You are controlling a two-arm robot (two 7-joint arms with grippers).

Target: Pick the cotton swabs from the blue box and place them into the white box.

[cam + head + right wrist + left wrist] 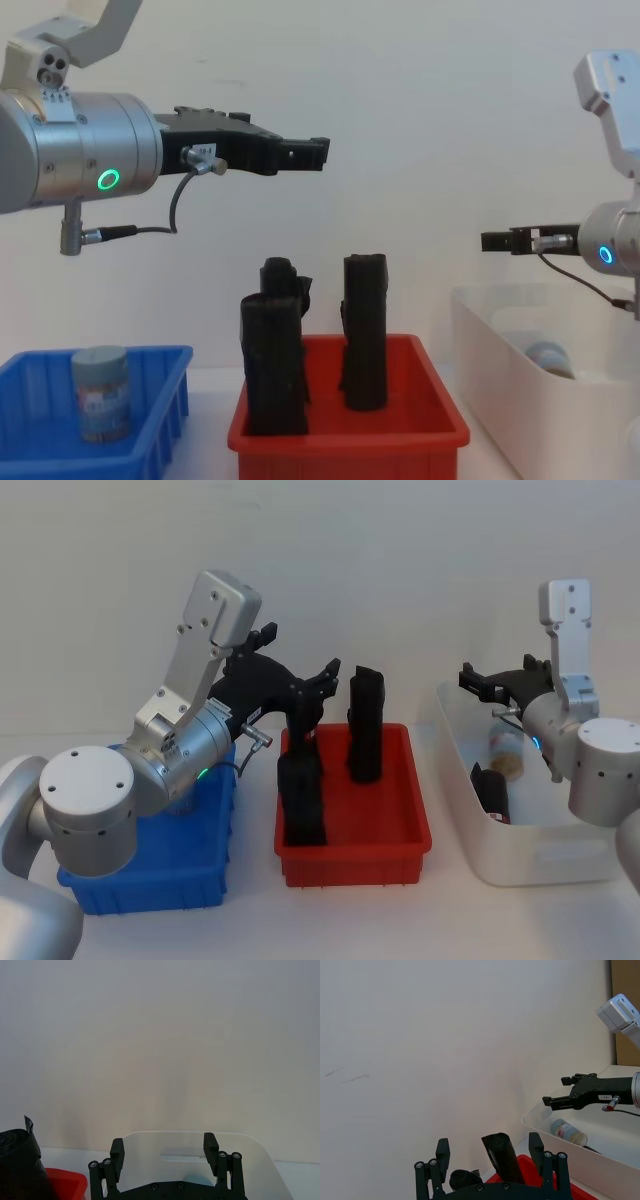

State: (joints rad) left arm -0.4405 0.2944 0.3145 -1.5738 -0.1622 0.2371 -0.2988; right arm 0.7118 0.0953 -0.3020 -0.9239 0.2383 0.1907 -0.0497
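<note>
Plain wall behind, cotton swabs [100, 392] well below left gripper [318, 153] fingers [300, 152].

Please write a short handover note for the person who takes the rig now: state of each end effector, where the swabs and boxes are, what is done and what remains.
Left end effector: open, empty, raised above the red bin.
Right end effector: open, empty, raised over the white box.
Done: one swab tub lies on its side in the white box, beside a black roll.
Left: one swab tub stands upright in the blue box; move it to the white box.
Three black rolls stand in the red bin.
</note>
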